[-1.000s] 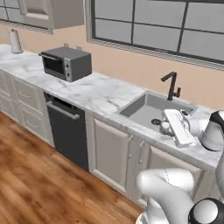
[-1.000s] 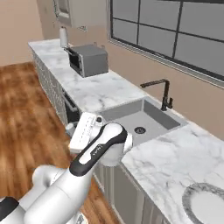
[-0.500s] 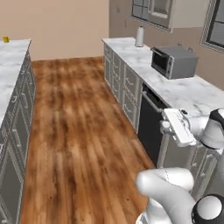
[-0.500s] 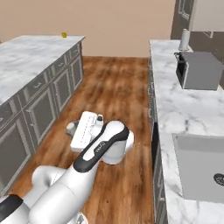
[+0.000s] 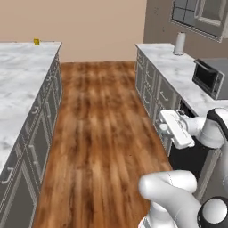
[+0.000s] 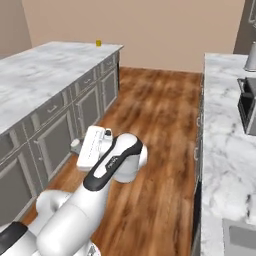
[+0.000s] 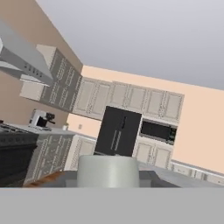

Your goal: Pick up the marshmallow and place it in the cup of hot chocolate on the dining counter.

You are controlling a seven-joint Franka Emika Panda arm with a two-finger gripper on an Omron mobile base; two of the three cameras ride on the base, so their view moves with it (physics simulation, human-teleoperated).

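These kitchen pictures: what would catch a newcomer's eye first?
The big white robot arm folded in the foreground above the wooden floor, its gripper shut on a pale stubby marshmallow in the hand view. Next, the long marble dining counter on the left, with a tiny yellow mug at its far end.

Your white arm folded with elbow raised, hand tilted upward, pincer (image 5: 163, 129) closed on the marshmallow (image 7: 108, 171), held mid-air

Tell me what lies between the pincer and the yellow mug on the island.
In the right base view, between the pincer and the yellow mug runs the island's grey cabinet front and bare marble top; nothing stands on it.
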